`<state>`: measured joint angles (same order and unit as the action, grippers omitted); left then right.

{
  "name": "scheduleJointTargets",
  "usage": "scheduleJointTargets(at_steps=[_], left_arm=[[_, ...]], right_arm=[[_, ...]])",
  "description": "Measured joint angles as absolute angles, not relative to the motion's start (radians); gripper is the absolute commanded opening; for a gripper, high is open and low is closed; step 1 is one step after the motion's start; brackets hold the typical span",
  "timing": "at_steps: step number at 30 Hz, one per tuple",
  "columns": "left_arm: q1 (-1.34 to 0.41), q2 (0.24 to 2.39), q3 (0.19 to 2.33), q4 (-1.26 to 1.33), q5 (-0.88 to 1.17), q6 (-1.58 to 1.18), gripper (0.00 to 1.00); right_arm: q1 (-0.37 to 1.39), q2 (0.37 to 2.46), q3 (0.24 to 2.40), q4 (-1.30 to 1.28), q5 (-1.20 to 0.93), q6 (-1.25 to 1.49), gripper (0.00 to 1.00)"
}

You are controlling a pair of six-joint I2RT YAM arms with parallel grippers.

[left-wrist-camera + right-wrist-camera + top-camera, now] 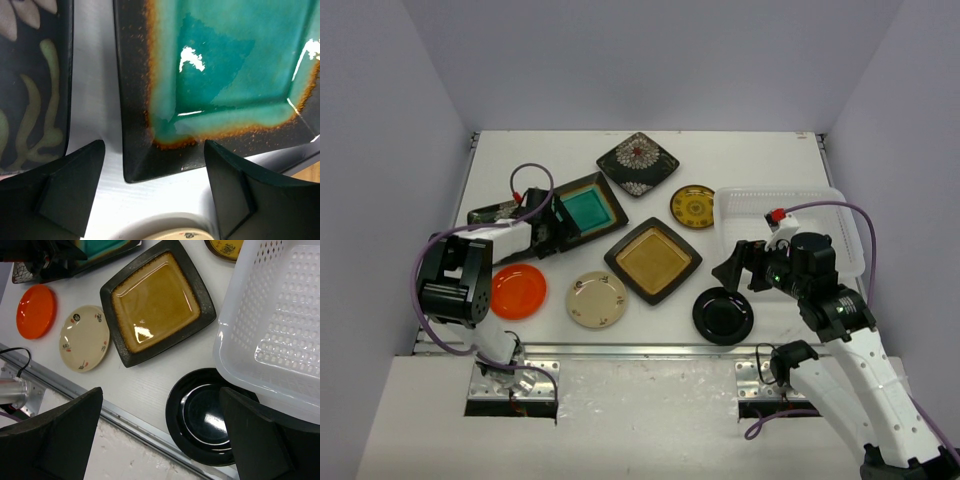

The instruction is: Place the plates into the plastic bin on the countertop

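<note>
Glossy teal square plate [585,208], dark rim flecked with rust, toward the worktop's [740,150] left edge. One corner between the parted fingers of the left pincer [155,147], not touching. Right pincer [161,390] wide, empty, above a round black plate [200,415] beside the white lattice bin [790,191] at the right edge.

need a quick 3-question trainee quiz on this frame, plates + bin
1. True or false: the bin already holds a plate.
2. The open left tool straddles a corner of which plate? A. teal plate B. amber C. orange
3. Fill in: nearest the right tool lies the round ____ plate.
Key: 1 false; 2 A; 3 black, the black plate.
</note>
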<state>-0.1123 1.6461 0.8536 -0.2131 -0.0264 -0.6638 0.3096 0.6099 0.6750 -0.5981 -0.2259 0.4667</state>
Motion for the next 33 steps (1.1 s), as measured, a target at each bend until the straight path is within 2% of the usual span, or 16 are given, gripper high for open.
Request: scheduleJointTargets(at_steps=[18, 21, 22, 25, 27, 33], left_arm=[[-0.111, 1.654, 0.762, 0.029, -0.013, -0.715, 0.49], [-0.109, 1.652, 0.744, 0.056, -0.017, -0.728, 0.36], [-0.108, 1.650, 0.738, 0.061, -0.019, -0.732, 0.35], [-0.105, 1.643, 0.701, 0.106, -0.019, -0.754, 0.11], [-0.102, 1.635, 0.677, 0.137, -0.004, -0.778, 0.00], [-0.101, 1.612, 0.625, 0.208, 0.019, -0.809, 0.00]], right_arm=[[0.310, 0.596, 0.675, -0.598, -0.244, 0.466, 0.99], [0.310, 0.593, 0.675, -0.598, -0.245, 0.467, 0.99], [0.310, 0.592, 0.675, -0.598, -0.245, 0.467, 0.99], [0.310, 0.586, 0.675, -0.598, -0.246, 0.467, 0.99], [0.310, 0.583, 0.675, -0.598, -0.246, 0.467, 0.99], [0.310, 0.579, 0.667, -0.599, -0.245, 0.467, 0.99]])
